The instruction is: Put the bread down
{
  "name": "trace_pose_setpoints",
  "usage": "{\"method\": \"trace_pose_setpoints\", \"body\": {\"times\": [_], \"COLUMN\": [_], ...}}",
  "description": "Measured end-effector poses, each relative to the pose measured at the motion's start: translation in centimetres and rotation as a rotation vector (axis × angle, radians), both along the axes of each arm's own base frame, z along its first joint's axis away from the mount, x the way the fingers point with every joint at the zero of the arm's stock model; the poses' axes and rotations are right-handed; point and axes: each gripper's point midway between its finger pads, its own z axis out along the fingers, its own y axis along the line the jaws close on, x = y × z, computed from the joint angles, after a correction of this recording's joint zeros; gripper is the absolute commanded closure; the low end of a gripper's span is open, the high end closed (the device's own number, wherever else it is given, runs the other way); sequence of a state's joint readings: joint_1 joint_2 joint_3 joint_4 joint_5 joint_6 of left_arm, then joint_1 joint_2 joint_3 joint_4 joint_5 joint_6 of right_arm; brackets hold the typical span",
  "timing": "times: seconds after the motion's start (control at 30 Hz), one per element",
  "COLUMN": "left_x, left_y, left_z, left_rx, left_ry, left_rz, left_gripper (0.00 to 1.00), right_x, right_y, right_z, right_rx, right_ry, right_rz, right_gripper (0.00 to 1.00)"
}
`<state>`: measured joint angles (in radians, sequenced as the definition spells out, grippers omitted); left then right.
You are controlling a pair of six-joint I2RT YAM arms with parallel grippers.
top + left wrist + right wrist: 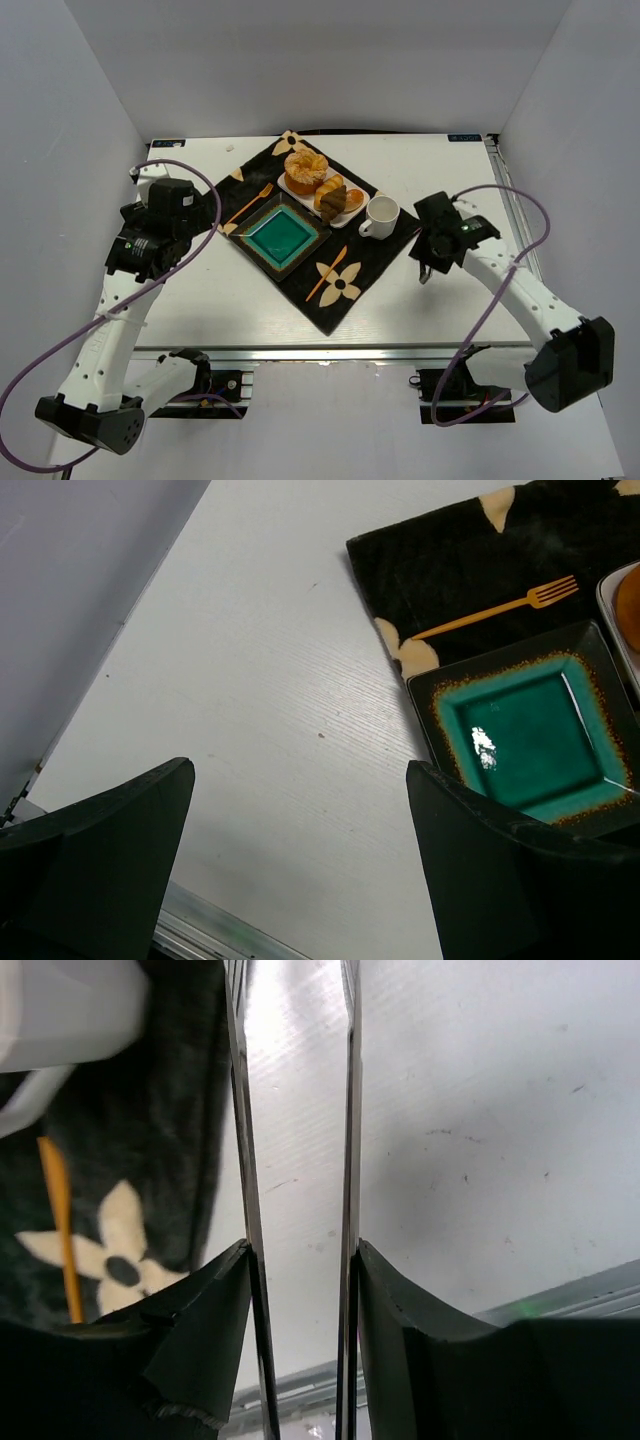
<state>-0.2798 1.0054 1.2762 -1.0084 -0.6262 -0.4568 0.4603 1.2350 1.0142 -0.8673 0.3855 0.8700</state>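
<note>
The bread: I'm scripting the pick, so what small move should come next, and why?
Probably swing the right end effector left, over the mug, toward the bread. Its jaws hold the tongs, the bread lies ungrasped on the white tray, and the mug stands between it and the right end effector.

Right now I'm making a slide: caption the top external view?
Dark croissant on the white tray beside ring bread, teal square plate empty, left gripper and right gripper flanking the black mat.
</note>
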Motion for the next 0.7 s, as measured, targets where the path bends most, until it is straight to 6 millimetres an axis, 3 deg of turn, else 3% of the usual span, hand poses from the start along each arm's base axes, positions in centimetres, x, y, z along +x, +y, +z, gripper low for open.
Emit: {"method": "trace_pose_setpoints", "body": {"times": [0.17, 0.37, 0.47, 0.7], "left_x": [1.0, 1.7, 2.0, 2.1], "left_y": [-0.5, -1.1, -1.5, -1.3], "left_z": [0.1, 0.4, 0.9, 2.0], "left_rx": [-0.012, -0.029, -0.031, -0.014], "left_ry": [-0.005, -0.025, -0.035, -0.064], "left_rz": [-0.012, -0.029, -0.038, -0.034], "left_gripper": [0.02, 0.02, 0.02, 0.02], "right_x": [-0.2, -0.4, 0.6, 6.2], "right_y": [-0.3, -0.1, 1.4, 7.4], "right_z": [6.0, 10.1, 12.2, 16.5], "right_rx": [-0.005, 0.005, 0.047, 0.163], "right_ry": [-0.064, -0.103, -0.128, -0.225], "right_rz": [0.062, 0.14, 0.206, 0.354], "right_gripper": [0.48, 0.48, 0.48, 0.51]}}
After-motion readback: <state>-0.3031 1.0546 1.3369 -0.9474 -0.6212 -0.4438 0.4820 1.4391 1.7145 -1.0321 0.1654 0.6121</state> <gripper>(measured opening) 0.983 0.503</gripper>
